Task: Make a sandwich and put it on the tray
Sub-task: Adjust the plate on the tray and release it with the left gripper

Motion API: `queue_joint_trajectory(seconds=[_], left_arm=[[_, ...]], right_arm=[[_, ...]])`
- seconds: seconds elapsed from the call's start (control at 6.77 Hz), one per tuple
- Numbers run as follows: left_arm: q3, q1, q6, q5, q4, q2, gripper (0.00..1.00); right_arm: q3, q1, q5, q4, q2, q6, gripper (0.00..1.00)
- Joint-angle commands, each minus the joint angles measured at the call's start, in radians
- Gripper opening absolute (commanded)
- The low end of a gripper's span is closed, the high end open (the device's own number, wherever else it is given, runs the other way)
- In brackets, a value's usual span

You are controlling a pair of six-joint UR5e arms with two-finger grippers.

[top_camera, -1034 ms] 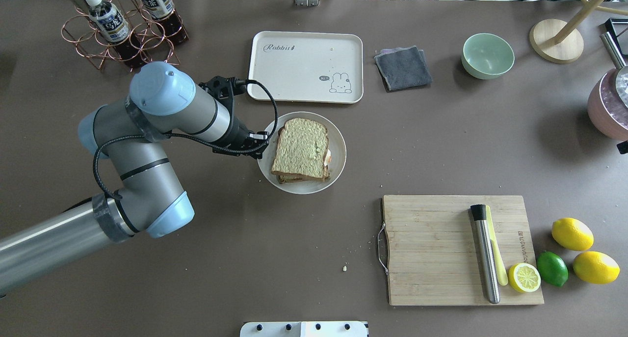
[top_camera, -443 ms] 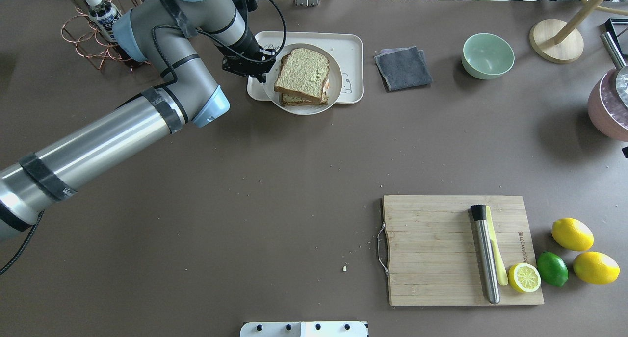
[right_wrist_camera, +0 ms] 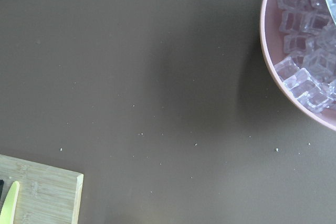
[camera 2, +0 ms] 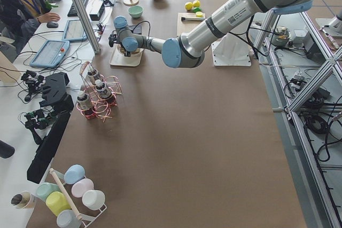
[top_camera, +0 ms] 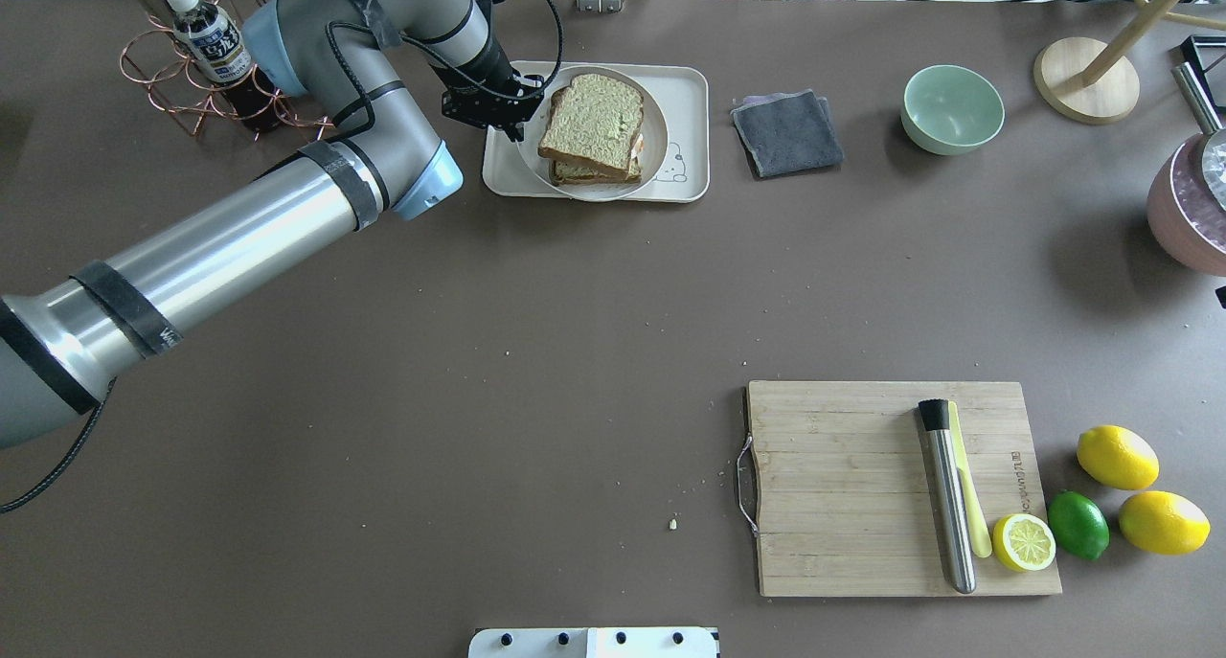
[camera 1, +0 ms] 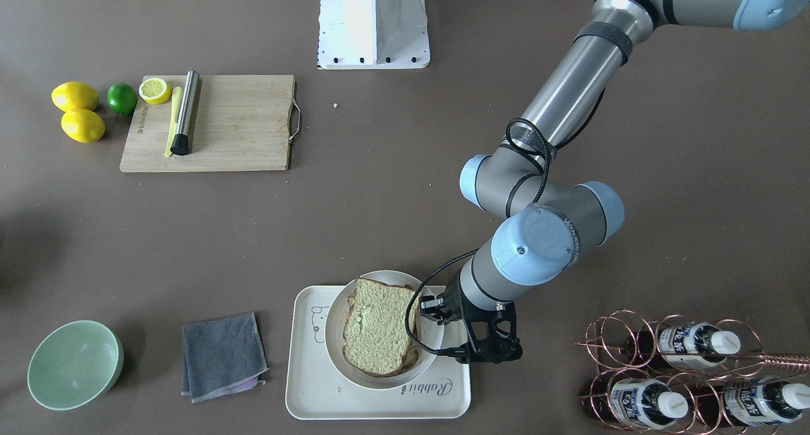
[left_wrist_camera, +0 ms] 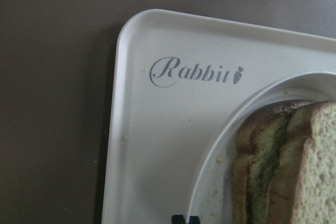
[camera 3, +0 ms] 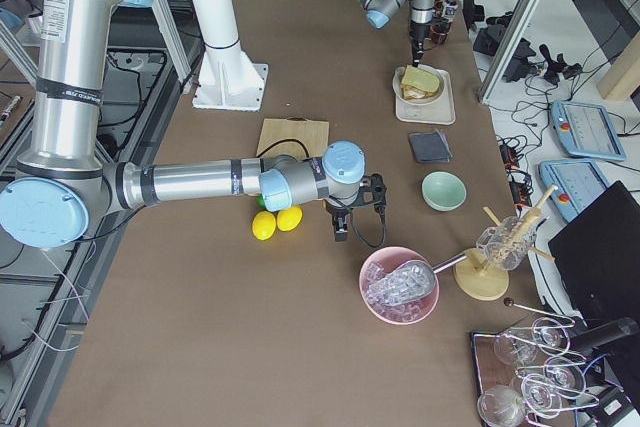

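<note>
Since a moment ago the plate (top_camera: 655,146) and sandwich (top_camera: 592,126) have shifted farther onto the tray (top_camera: 688,88).
Front view: the left gripper (camera 1: 443,351) clamps the plate's rim, sandwich just beside it. Overhead: plate lies over the tray's middle. Left wrist: black fingertips (left_wrist_camera: 185,219) on the rim, bread crusts close by. Right side view: right gripper (camera 3: 340,232) hangs near the lemons (camera 3: 264,226); its fingers are wide open.

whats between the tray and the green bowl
A folded grey cloth lies between the tray and the green bowl, clear in the overhead view.
</note>
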Motion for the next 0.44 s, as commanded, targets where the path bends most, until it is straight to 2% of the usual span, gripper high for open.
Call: queue_joint_trajectory(seconds=[0.0,0.3], left_arm=[[0.045,0.004,-0.007,0.037,-0.026,-0.019,0.00],[0.060,0.023,-0.070,0.080,-0.064,-0.027,0.00]], right_arm=[[0.001,-0.003,-0.002,-0.002,-0.002,0.000,1.00],[-0.001,-0.002,-0.003,-0.002,-0.005,0.000,1.00]])
